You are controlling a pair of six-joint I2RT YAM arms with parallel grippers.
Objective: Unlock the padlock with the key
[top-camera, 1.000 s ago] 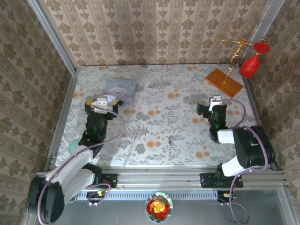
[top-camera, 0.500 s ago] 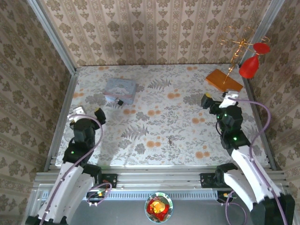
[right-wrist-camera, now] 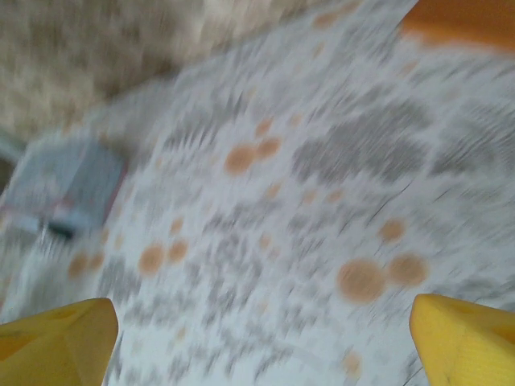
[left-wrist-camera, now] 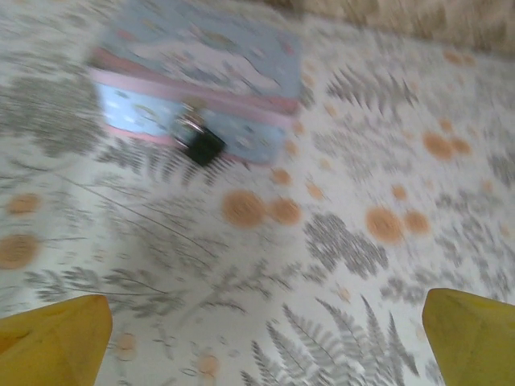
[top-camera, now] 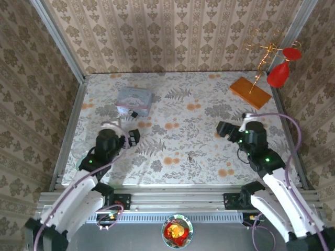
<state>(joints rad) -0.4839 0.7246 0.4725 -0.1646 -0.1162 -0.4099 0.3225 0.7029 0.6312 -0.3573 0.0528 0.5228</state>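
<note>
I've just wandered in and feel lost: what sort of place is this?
Most likely a robot test booth dressed as a home: wallpapered walls held in a bare metal frame, a floral cloth on the table, and two robot arms bolted to a rail at its near edge.

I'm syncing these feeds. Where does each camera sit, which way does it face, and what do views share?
Top external: above and behind the robot, looking down at the table; both arms, left pincer, right pincer.
Left wrist: on the left arm, facing forward toward the tin and padlock; yellow fingertips below.
Right wrist: on the right arm, blurred, facing the tin across the table; yellow fingertips below.
Shared: all three show the tin.
</note>
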